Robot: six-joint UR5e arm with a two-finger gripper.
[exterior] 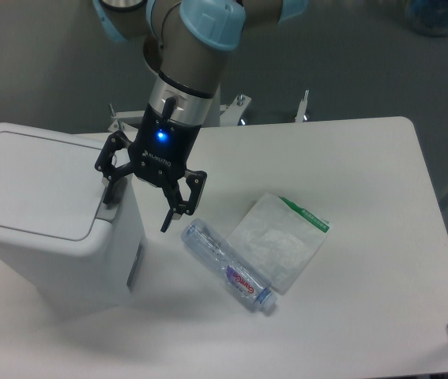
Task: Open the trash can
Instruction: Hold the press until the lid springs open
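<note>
On the left of the table sits the big white plastic trash can [46, 217], lid shut. The black gripper [138, 199] has its fingers spread wide above the grey tab [111, 210]. The hard tab likely needs a firm push.

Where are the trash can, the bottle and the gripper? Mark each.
trash can [30, 178]: fixed camera, lid top.
bottle [225, 265]: fixed camera, mid-body.
gripper [137, 207]: fixed camera, between its open fingertips.

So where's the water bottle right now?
The water bottle lies on its side on the white table, near the middle, just right of the trash can, with the clear plastic bag at its right.
</note>
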